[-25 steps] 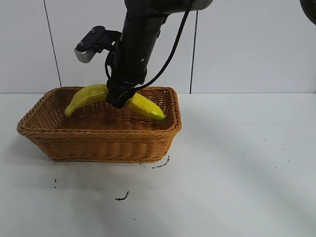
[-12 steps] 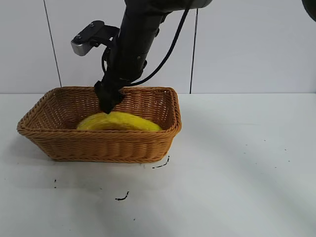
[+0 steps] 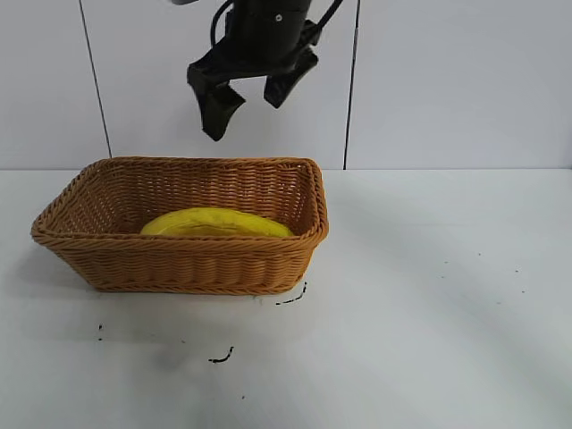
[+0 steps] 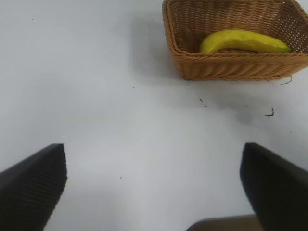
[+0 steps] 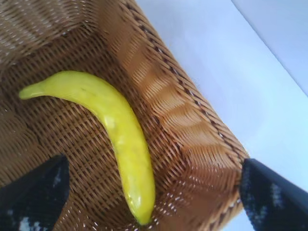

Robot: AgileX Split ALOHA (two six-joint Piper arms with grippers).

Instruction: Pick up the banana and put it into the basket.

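Note:
The yellow banana (image 3: pixel 214 222) lies flat on the bottom of the tan woven basket (image 3: pixel 179 264) at the table's left. My right gripper (image 3: pixel 250 98) hangs open and empty well above the basket's back rim, touching nothing. In the right wrist view the banana (image 5: pixel 115 120) lies along the basket's floor beside its wall (image 5: pixel 183 125), with the open right gripper (image 5: pixel 153 195) above it. My left gripper (image 4: pixel 154 185) is open and empty over bare table, far from the basket (image 4: pixel 231 70) and the banana (image 4: pixel 243 41). The left arm is out of the exterior view.
The white table (image 3: pixel 429 295) spreads to the right and front of the basket. Small black marks (image 3: pixel 222 357) dot the surface in front of the basket. A white panelled wall stands behind.
The right gripper let go of the banana, which dropped flat into the basket. The gripper then opened wide and rose clear above the basket.

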